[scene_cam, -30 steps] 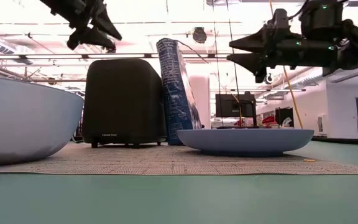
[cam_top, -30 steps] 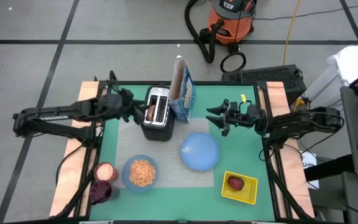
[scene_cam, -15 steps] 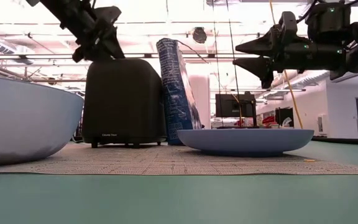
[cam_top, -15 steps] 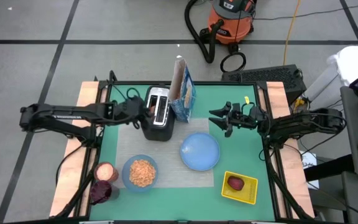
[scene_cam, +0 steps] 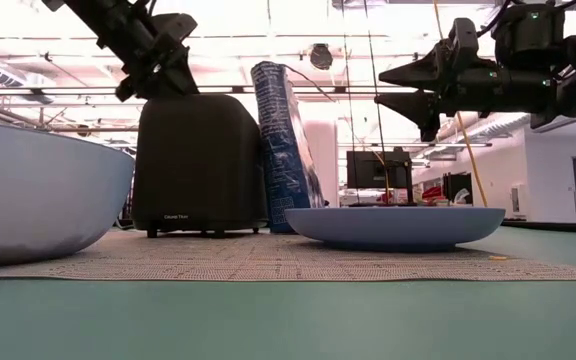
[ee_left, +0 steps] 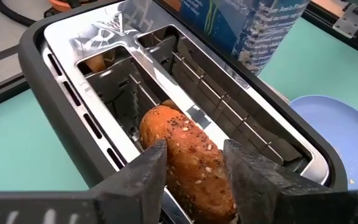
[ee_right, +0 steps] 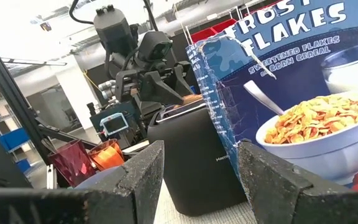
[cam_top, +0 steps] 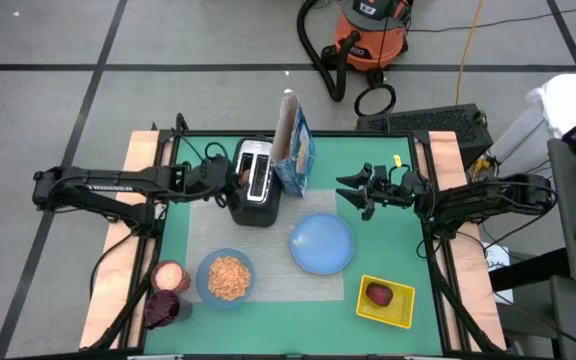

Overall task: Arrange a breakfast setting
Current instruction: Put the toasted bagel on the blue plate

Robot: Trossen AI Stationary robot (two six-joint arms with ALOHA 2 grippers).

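Note:
The browned, seeded bagel stands on edge in a slot of the black-and-silver toaster, at the far side of the grey mat. My left gripper is over the toaster's top, closing on the bagel. My right gripper hangs open and empty above the table, right of the blue cereal box. The light-blue plate and the light-blue bowl holding cereal sit on the mat. The dark red fruit lies in the yellow tray. No spoon shows. My left gripper is closing its two fingers on the bagel's upper edge, one on each flat side. The fingers slant down from the table's left. The bagel stands on edge, its lower part inside the toaster's slot.
An orange cup and a dark red cup stand at the near left, beside the bowl. The cereal box stands upright just right of the toaster. Bare green table lies right of the plate and along the near edge.
My left gripper has gone toward the table's right edge and down onto the toaster's top, then held still there. The bagel stays in its slot.

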